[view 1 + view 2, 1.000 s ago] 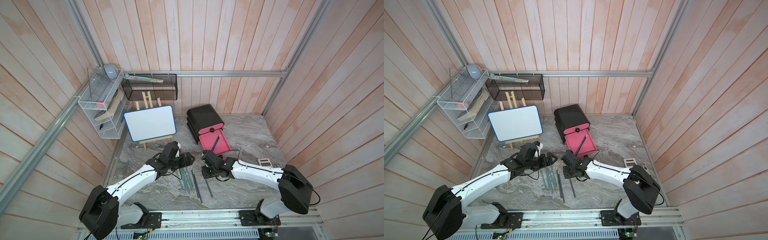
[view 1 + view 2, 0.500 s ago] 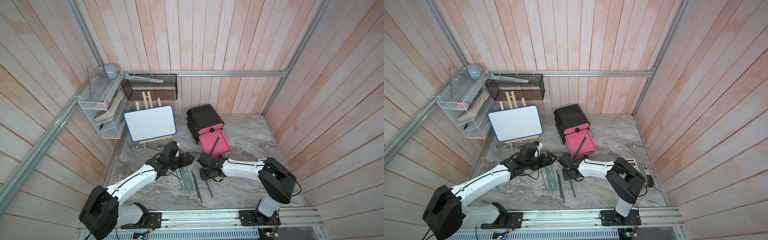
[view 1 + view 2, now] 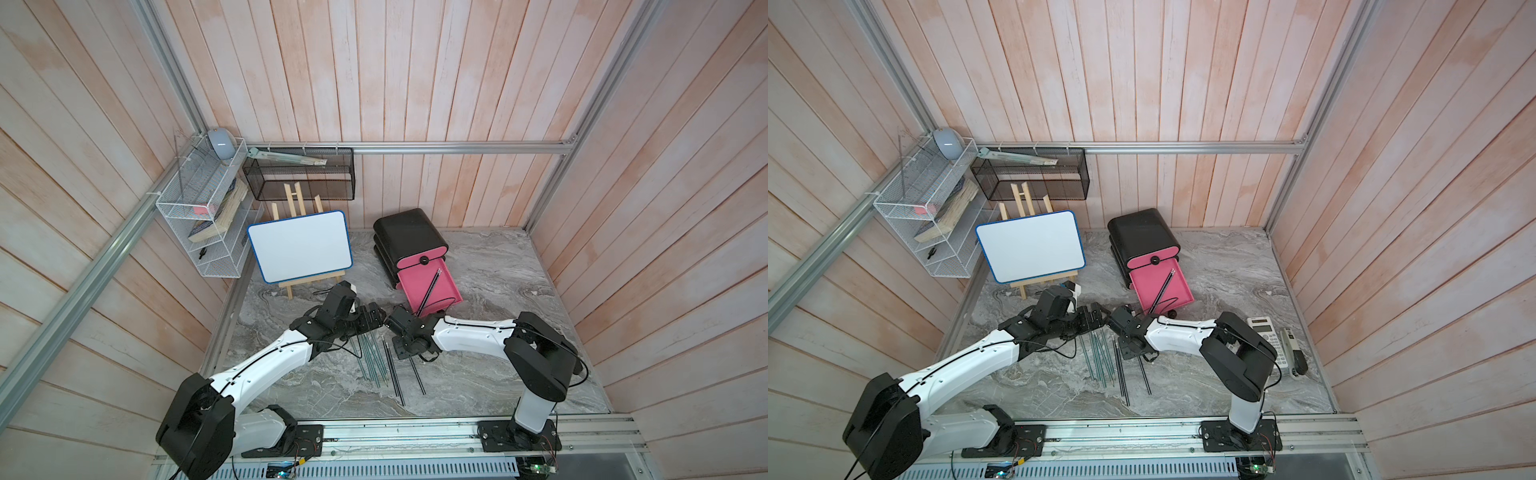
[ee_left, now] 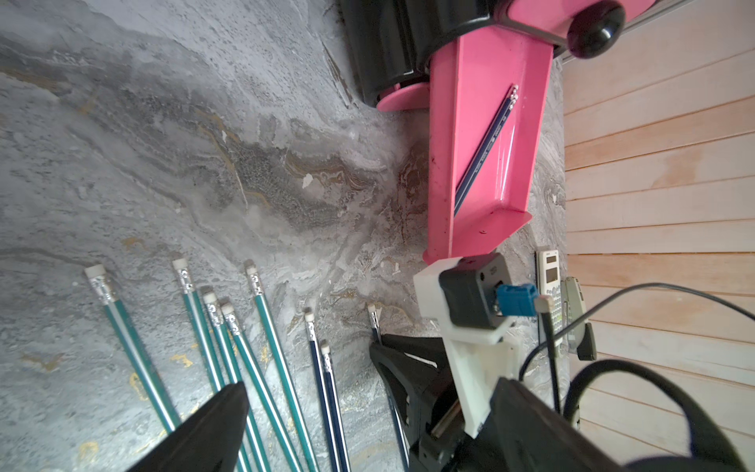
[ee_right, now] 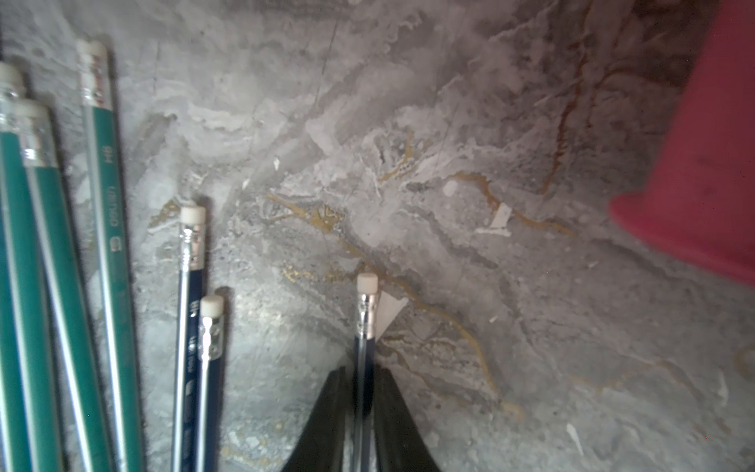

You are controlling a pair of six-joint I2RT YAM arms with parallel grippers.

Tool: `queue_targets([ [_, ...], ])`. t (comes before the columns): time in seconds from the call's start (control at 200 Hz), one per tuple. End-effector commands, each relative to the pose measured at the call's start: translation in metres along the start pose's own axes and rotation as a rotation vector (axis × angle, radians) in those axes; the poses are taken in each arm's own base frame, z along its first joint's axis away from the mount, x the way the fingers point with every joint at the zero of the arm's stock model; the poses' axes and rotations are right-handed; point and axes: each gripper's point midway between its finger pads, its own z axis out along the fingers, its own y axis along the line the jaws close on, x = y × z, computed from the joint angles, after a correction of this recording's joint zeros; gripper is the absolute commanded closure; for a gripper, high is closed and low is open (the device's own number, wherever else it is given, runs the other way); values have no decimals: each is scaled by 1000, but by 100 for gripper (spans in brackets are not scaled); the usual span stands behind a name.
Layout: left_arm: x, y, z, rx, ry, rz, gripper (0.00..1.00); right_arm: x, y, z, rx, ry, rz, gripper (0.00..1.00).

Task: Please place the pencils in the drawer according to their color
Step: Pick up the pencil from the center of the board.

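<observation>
Fingers (image 5: 322, 421) of your right gripper (image 5: 361, 374) are closing around a dark blue pencil with silver ferrule and white eraser (image 5: 366, 310) on the grey marble tabletop (image 5: 490, 245); only the right wrist view shows you this. Your left gripper (image 3: 374, 318) hangs spread, empty, by teal-green pencils (image 4: 131, 347). Both top views show two dark pencils (image 3: 431, 287) in the open pink drawer tray (image 3: 449, 286) of the black rounded cabinet (image 3: 409, 232).

Stereo pair high, wrists close
Both top views look down from the front edge of the grey marbled tabletop (image 3: 490, 266); wrist views, close above it, share the teal-green pencils (image 4: 132, 347)
</observation>
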Motion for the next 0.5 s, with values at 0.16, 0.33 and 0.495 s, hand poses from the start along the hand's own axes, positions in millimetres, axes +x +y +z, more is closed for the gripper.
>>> queue_targets([
  [0.16, -4, -14, -4, 53, -23, 11, 0, 52, -13, 24, 69, 163, -56, 100],
  [0.33, -4, -14, -4, 54, -17, 15, 0, 31, -1, 1, -16, 90, -30, 100],
  [0.495, -3, -18, -3, 64, -7, 24, 0, 6, 8, -33, -122, -4, 35, 100],
])
